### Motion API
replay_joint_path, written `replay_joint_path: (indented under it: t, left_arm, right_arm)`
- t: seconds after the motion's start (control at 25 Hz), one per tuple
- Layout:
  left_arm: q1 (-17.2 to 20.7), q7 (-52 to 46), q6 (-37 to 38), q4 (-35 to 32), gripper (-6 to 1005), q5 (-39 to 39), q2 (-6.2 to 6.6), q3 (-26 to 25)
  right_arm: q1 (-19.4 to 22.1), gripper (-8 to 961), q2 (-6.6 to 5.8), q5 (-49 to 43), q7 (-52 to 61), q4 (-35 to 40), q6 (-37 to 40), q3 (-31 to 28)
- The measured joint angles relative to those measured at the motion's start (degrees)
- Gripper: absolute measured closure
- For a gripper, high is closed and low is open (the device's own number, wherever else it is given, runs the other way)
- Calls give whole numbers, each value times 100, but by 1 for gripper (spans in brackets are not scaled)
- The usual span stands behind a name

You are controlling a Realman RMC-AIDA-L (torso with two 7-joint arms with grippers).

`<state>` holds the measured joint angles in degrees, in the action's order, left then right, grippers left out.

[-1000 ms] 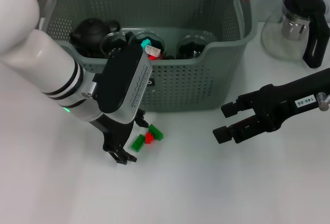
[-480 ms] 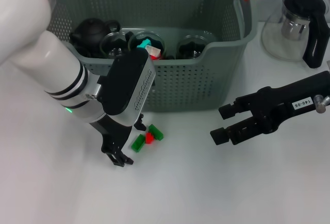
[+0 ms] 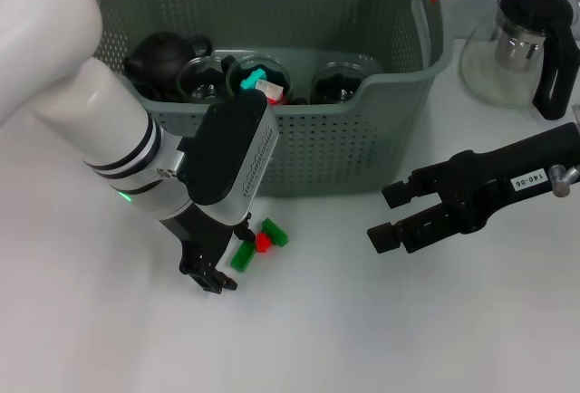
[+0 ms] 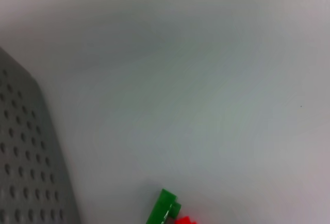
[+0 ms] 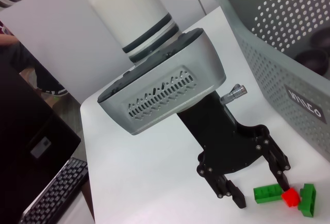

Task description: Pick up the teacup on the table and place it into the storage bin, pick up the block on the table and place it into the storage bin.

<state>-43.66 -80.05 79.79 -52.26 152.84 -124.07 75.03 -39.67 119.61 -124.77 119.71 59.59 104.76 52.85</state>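
The block (image 3: 261, 243), a short row of green, red and green pieces, lies on the white table just in front of the storage bin (image 3: 299, 153). It also shows as the block (image 5: 289, 197) and the block (image 4: 166, 211). My left gripper (image 3: 227, 255) is low over the table at the block's left end. In the right wrist view my left gripper (image 5: 255, 181) stands open, one finger touching or nearly touching the green end. Dark teacups (image 3: 337, 81) sit inside the bin. My right gripper (image 3: 390, 215) hangs open and empty to the right.
A black teapot (image 3: 161, 54) sits in the bin's left corner, and one cup holds small coloured pieces (image 3: 260, 82). A glass pot with a black handle (image 3: 530, 38) stands at the back right. A keyboard (image 5: 54, 195) lies beyond the table edge.
My left wrist has shifted slightly right and lower, its fingertips staying by the block. The right gripper has drifted a little to the left. The block has not moved.
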Motion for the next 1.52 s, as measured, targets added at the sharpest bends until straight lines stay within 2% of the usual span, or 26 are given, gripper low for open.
replay_joint_path:
  t: [0.32,0.52,0.72,0.96,1.16,1.36,1.44,1.52]
  left_arm:
    - [6,-60,33,-32,330,11,-4,10]
    - [8,-89,48,-36,328,14,-15,13]
    - [10,-156,40,-43,409,11,-22,8]
    - [6,-300,184,-164,582,-28,-17,-37]
    - [20,-545,582,-384,582,-29,-3,-86]
    - [270,-805,1623,-1086,582,-136,-21,-665]
    - [375,-836,2075,-1307,582,-265,-23,-1051]
    - [461,-868,2557,-1506,582,-496,-15,-1668]
  right_arm:
    - [38,6,9,11,0,0,1,-11]
    - [38,6,10,15,0,0,0,-11]
    - [30,6,10,15,0,0,0,-13]
    - [18,7,-1,15,0,0,0,-21]
    - [15,7,-20,15,-4,0,1,-20]
    - [6,7,-63,10,-75,0,44,-15]
    - [6,7,-86,11,-127,0,55,-10]
    - [15,7,-112,13,-187,0,84,-5]
